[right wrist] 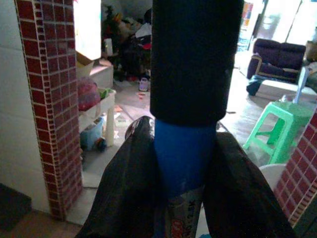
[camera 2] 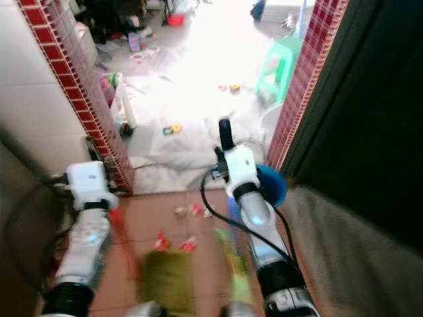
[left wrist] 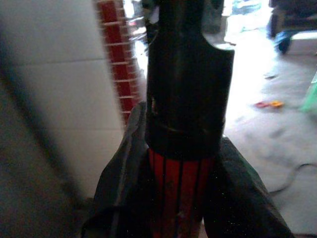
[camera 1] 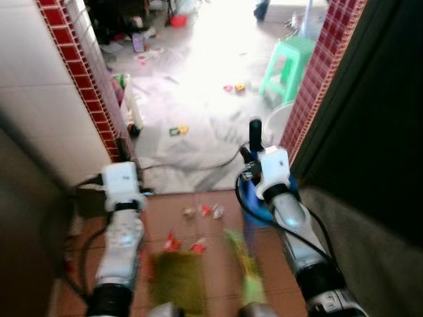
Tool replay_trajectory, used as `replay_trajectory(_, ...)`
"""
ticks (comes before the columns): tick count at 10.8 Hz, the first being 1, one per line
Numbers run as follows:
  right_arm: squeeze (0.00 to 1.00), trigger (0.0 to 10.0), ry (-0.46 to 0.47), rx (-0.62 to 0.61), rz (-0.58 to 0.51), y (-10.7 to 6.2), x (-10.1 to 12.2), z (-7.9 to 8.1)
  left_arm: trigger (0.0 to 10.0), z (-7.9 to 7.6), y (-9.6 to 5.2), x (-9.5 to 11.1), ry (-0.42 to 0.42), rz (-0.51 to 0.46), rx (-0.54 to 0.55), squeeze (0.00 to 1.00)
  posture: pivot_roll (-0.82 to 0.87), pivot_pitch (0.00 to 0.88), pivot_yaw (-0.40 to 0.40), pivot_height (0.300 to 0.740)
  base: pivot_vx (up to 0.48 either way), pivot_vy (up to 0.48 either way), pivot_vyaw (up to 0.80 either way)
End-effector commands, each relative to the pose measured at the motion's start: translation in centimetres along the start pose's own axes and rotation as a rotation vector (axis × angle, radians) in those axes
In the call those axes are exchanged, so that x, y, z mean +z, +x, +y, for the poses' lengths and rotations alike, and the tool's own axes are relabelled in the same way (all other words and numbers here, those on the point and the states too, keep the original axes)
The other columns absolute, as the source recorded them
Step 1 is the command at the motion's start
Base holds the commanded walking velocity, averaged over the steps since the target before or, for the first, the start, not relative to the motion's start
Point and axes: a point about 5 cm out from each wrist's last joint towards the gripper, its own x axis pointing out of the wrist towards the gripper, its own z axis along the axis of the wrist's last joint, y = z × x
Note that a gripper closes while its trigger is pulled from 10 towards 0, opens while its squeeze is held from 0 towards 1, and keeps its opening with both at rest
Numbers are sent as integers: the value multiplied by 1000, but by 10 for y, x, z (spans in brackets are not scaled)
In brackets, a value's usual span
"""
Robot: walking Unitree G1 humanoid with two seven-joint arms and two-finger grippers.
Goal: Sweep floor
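I pinch a red-handled tool [left wrist: 181,188] in my left pincer [left wrist: 173,163] and a blue handle [right wrist: 183,153] in my right pincer [right wrist: 181,163], both upright for sweeping, above wrappers [camera 1: 203,211] scattered on the tiled floor [camera 1: 218,238] between them.

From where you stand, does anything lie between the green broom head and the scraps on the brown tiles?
Nothing visible does: bare tile lies between the broom head and the scraps; two red scraps lie just ahead.

Matt terracotta tiles [camera 1: 211,231] underfoot, pale glossy marble floor [camera 1: 198,86] beyond. Red brick-tile pillar [camera 1: 86,72] against smooth white wall tiles [camera 1: 33,99]. Green plastic stool [camera 1: 291,63]; silver glossy arm casings [camera 1: 122,244].
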Motion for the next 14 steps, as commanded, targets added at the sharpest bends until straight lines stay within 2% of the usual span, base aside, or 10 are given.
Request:
replay_trajectory(1,0,10000,-32,-3,-18,2,4,-5,10000,-1,3,11,-27,-40,23,0,-56,31,21,740,0,364,0)
replay_trajectory(5,0,10000,-41,-25,-11,0,2,-9,10000,-20,3,38,-54,-113,-63,0,-59,44,38,740,0,407,0)
replay_trajectory(8,0,10000,-76,-31,21,-3,-3,-11,10000,-17,10,63,-55,-187,-56,0,-54,54,33,740,0,464,0)
replay_trajectory(10,0,10000,-72,-32,20,0,-2,-11,10000,-4,13,57,15,-200,-22,0,-55,63,31,740,0,0,0)
replay_trajectory(11,0,10000,-73,-27,26,-1,-3,-10,10000,5,16,49,47,-191,-5,0,-58,68,28,740,0,0,0)
replay_trajectory(12,0,10000,-79,-15,54,-3,-7,-9,10000,13,19,35,70,-141,43,0,-63,70,28,740,0,0,0)
replay_trajectory(14,0,10000,-67,-1,79,-1,-8,-7,10000,18,23,17,77,-106,67,0,-76,71,31,740,0,0,0)
